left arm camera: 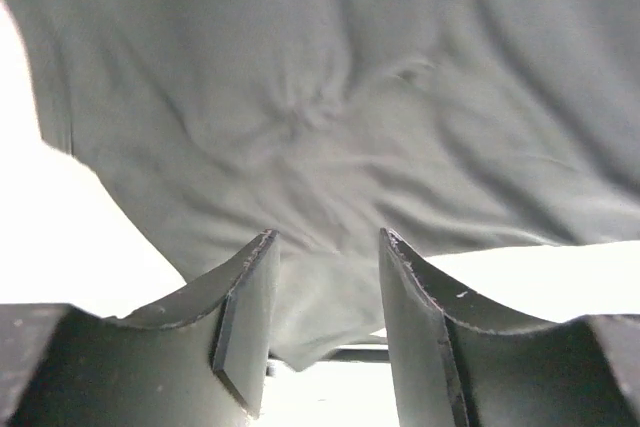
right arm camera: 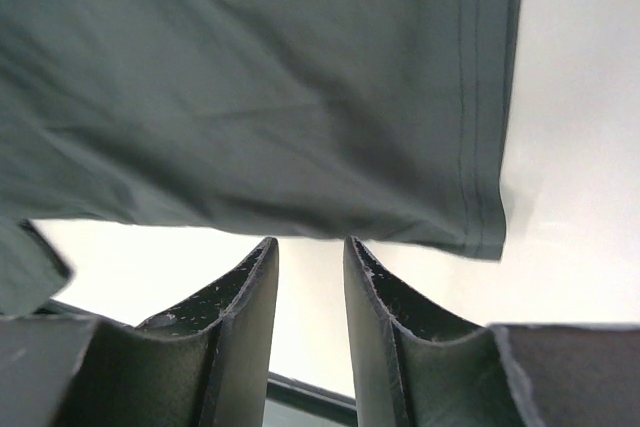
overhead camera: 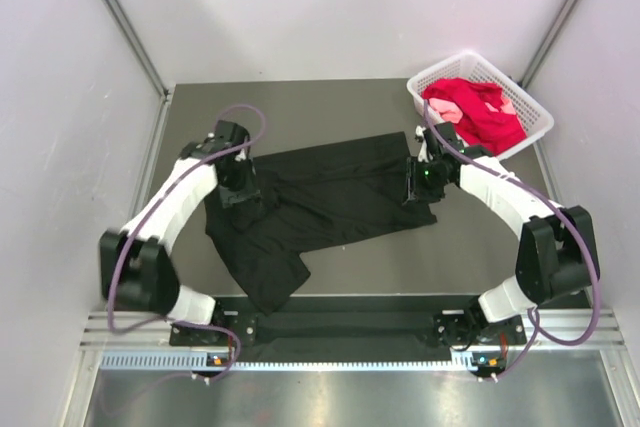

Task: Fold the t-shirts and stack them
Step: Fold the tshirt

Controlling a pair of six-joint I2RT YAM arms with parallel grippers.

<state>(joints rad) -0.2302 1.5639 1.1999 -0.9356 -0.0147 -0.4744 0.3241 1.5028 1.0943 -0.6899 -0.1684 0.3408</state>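
Watching black t-shirt (overhead camera: 330, 197), crumpled mid-frame: left gripper (left arm camera: 325, 292) half-open astride its edge, nothing pinched; right gripper (right arm camera: 312, 292) part-open, empty, beside the hem. Risk: closing bunches two layers or misses hem, skewing fold.

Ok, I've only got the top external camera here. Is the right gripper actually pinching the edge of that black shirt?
Observer: No. The right gripper is open, and only bare table shows in its gap. The stitched hem of the black t-shirt lies just past the tips.
Operator: And the left one?
Observer: The left gripper is open too, with a loose fold of the shirt lying in the gap.
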